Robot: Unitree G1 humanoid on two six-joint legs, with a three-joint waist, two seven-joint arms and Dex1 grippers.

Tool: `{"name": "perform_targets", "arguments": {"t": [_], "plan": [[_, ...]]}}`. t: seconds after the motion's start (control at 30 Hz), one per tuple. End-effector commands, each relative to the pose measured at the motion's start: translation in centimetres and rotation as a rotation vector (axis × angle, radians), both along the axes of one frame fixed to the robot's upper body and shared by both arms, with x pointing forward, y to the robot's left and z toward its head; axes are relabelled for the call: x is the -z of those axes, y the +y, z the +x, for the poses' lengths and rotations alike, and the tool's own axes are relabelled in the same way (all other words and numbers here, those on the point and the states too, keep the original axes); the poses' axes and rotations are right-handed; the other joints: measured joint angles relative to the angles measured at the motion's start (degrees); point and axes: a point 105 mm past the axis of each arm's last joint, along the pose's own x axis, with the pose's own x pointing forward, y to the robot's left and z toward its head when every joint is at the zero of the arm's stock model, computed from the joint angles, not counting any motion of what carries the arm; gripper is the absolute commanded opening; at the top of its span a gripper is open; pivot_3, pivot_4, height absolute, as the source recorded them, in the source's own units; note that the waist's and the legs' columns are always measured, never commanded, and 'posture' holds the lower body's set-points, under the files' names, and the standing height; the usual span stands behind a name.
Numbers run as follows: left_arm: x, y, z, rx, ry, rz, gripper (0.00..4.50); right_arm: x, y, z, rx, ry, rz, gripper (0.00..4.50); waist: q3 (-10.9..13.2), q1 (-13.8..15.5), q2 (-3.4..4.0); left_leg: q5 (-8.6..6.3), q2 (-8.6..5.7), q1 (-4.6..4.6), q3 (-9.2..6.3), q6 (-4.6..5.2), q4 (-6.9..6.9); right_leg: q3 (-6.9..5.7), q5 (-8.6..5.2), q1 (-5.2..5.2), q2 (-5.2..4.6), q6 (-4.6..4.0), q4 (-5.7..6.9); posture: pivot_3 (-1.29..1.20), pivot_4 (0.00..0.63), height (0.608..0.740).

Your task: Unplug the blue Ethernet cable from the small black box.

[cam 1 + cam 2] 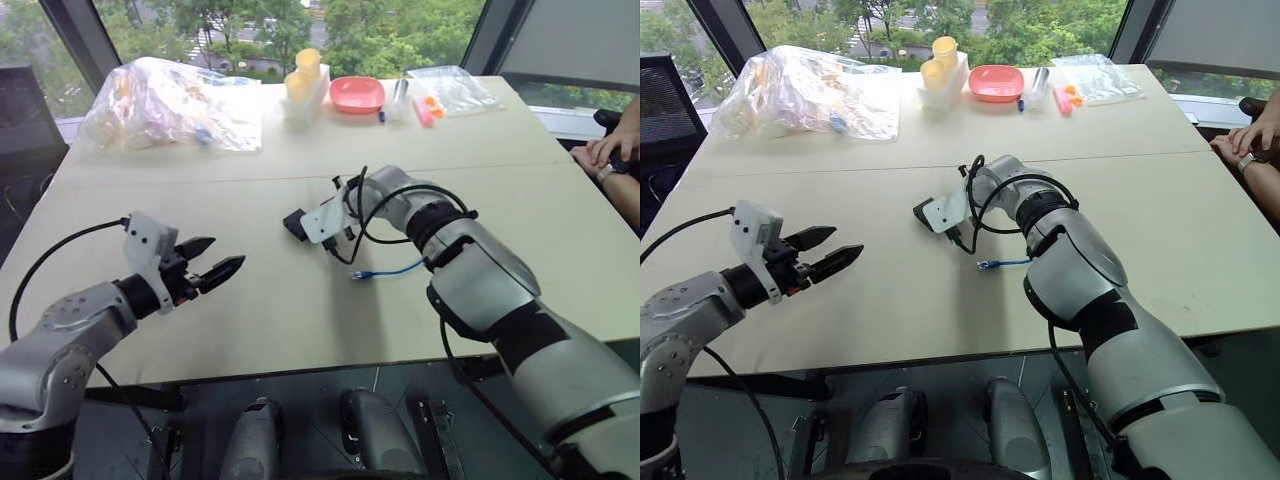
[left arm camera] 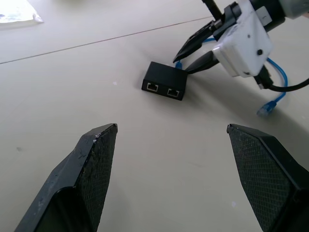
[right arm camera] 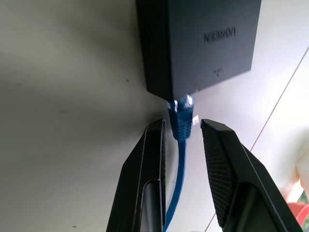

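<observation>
The small black box (image 3: 203, 38) lies flat on the beige table (image 1: 250, 320) near its middle, with two empty ports facing my left gripper. The blue Ethernet cable (image 3: 180, 121) is plugged into the box's opposite side, and its free end (image 1: 385, 272) trails on the table beside my right arm. My right gripper (image 3: 182, 123) points down at the box, with its two fingers open on either side of the cable's blue plug just behind the box. My left gripper (image 1: 228, 252) hovers open to the left of the box (image 2: 164, 80), well apart from it, with nothing between its fingers.
At the table's far side lie a crumpled plastic bag (image 1: 170, 105), yellow cups (image 1: 303, 72), a pink bowl (image 1: 357, 95) and a small clear bag (image 1: 455, 88). A person's hands (image 1: 612, 150) rest at the right edge. A black cable (image 1: 360, 215) loops over my right wrist.
</observation>
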Motion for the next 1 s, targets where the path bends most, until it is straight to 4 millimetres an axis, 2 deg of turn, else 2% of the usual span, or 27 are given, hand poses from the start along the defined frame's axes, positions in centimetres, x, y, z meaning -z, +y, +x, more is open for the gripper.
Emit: {"name": "perform_targets", "arguments": {"t": [0.03, 0.23, 0.33, 0.37, 0.6, 0.7, 0.73, 0.83, 0.9, 1.0], "plan": [[-1.2, -0.9, 0.8, 0.036, -0.065, 0.012, 3.82, 1.5, 0.5, -0.4, -0.021, 0.003, -0.010, 1.21, 0.0, 0.0, -0.02, 0.00, 0.00, 0.00, 0.00, 0.00, 0.01, 0.00, 0.00, 0.02, -0.01, 0.00, 0.00, 0.00, 0.150, 0.740], [-1.3, -0.5, 0.6, 0.018, -0.073, 0.022, 3.82, 1.9, 1.0, 0.0, -0.012, -0.071, -0.039, 1.21, 0.0, -1.4, -0.06, 0.00, 0.03, 0.22, 0.03, 0.00, -0.02, 0.05, 0.02, 0.12, 0.01, -0.02, 0.07, 0.00, 0.150, 0.740], [-1.1, -0.1, 0.0, -0.019, -0.072, 0.019, 3.82, 2.2, 1.0, 0.1, -0.036, -0.113, -0.105, 0.43, 0.0, -1.5, -0.05, 0.00, 0.06, 0.48, 0.04, 0.00, -0.06, 0.06, 0.01, 0.31, 0.02, -0.03, 0.07, 0.00, 0.150, 0.740], [-1.1, -0.1, -0.1, -0.028, -0.073, 0.016, 3.82, 2.3, 1.0, 0.1, -0.041, -0.122, -0.120, 0.03, 0.0, -1.5, -0.05, 0.00, 0.06, 0.60, 0.04, 0.00, -0.09, 0.07, 0.00, 0.40, 0.02, -0.05, 0.06, 0.00, 0.150, 0.740], [-1.0, 0.2, -0.8, -0.071, -0.077, 0.007, 3.82, 2.1, 1.0, 0.3, -0.026, -0.128, -0.110, 0.03, 0.0, -1.5, -0.08, -0.01, 0.06, 0.70, -0.02, 0.00, -0.06, 0.07, -0.02, 0.55, -0.04, -0.08, 0.02, 0.00, 0.150, 0.740], [-1.0, 1.2, -0.9, -0.105, -0.082, 0.008, 3.82, -0.9, 1.4, 1.1, 0.014, -0.161, 0.035, 0.03, 0.0, -1.4, -0.07, 0.00, 0.06, 0.70, -0.01, 0.00, -0.08, 0.06, -0.02, 0.53, -0.02, -0.08, 0.02, 0.00, 0.150, 0.740], [-1.1, 1.7, -0.5, -0.122, -0.087, 0.008, 3.82, -2.6, 1.1, 1.7, 0.036, -0.201, 0.101, 0.03, 0.0, -1.4, -0.07, 0.00, 0.06, 0.68, -0.01, 0.00, -0.08, 0.06, -0.02, 0.51, -0.02, -0.08, 0.01, 0.00, 0.150, 0.740], [-2.0, 2.8, 1.3, -0.126, -0.107, -0.017, 3.82, -7.0, -0.8, 3.0, 0.095, -0.320, 0.277, 0.03, 0.1, -0.6, -0.02, 0.00, 0.00, 0.36, -0.02, 0.00, -0.04, 0.04, -0.02, 0.27, -0.05, -0.08, 0.01, 0.00, 0.150, 0.740], [-2.9, 3.1, 2.8, -0.104, -0.121, -0.046, 3.82, -8.2, -2.1, 3.2, 0.112, -0.362, 0.337, 0.03, 0.0, 0.1, -0.03, 0.00, -0.03, 0.01, -0.03, 0.00, 0.05, 0.02, -0.01, 0.01, -0.04, -0.07, 0.01, 0.00, 0.150, 0.740], [-4.3, 2.5, 5.7, -0.028, -0.102, -0.145, 3.82, -11.3, -2.7, 2.9, 0.055, -0.513, 0.521, 0.03, 0.0, 0.2, -0.05, 0.02, -0.07, -0.28, -0.01, -0.01, 0.06, 0.00, -0.03, -0.20, -0.05, -0.01, -0.07, 0.00, 0.150, 0.740]]}}
